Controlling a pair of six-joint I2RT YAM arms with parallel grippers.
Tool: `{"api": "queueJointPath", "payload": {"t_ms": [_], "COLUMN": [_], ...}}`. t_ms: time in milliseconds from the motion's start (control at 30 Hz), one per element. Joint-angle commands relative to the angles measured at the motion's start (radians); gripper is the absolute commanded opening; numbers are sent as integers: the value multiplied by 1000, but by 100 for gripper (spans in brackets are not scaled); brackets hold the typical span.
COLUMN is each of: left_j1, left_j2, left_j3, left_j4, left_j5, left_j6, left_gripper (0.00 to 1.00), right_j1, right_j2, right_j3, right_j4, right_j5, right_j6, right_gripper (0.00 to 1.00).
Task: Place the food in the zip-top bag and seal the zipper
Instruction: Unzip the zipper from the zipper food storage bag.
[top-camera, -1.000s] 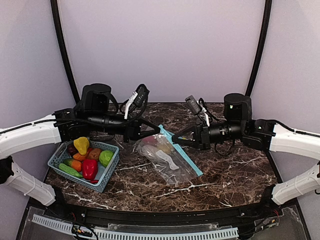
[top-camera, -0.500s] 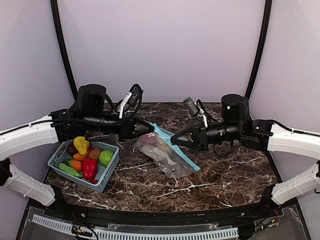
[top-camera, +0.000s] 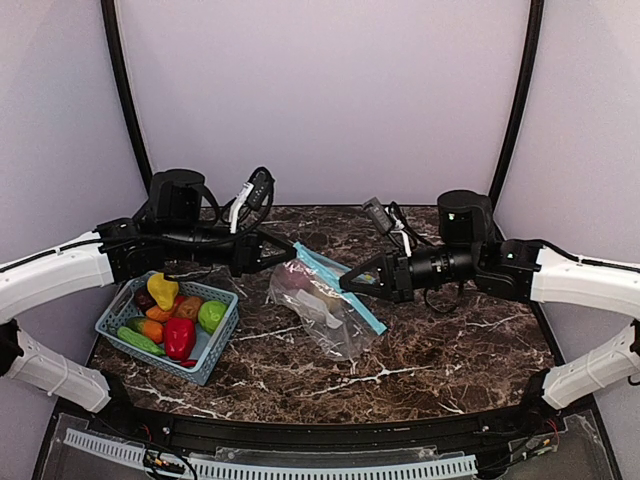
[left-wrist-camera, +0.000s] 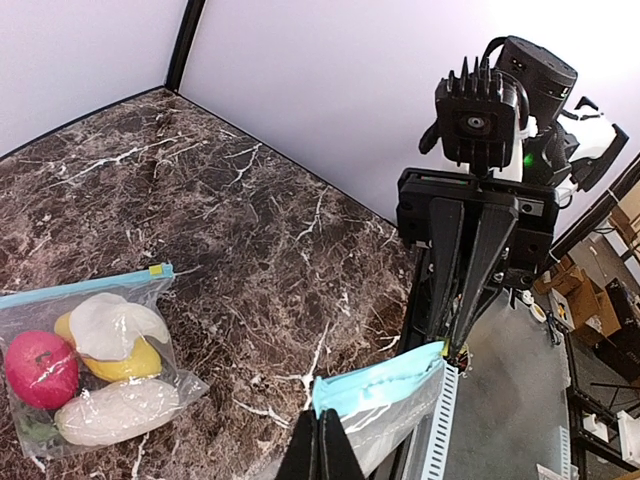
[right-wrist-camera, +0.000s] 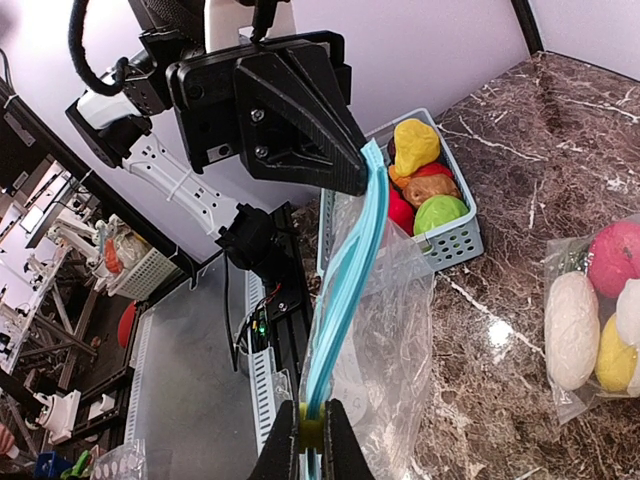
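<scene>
While aloft, zipper (right-wrist-camera: 345, 290) in right pincer (right-wrist-camera: 311, 415).

The top camera sits high behind the arm bases at the near edge of the dark white-veined marble desk (top-camera: 450, 350). It looks down and forward over the whole top from well back. The left wrist camera looks close along the black two-finger left hand (left-wrist-camera: 320, 422) toward the right arm. The right wrist camera looks back along the black two-finger right hand (right-wrist-camera: 311, 420) toward the left arm. All three views share the clear plastic zip-top bag (top-camera: 325, 300).
</scene>
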Motion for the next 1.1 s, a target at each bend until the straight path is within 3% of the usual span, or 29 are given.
{"api": "queueJointPath", "payload": {"t_ms": [0, 1067], "left_j1": [35, 91], "left_j2": [-38, -85], "left_j3": [-18, -18], "left_j4": [-20, -49], "left_j5": [-59, -117], "left_j6": [-10, -7], "left_gripper": [1, 1], "right_j1": [5, 6], "right_j2": [3, 14], "right_j3": [2, -23], "right_j4": [-11, -40], "right_j5": [-40, -49], "right_j6": [-3, 0], "right_gripper": [5, 4]}}
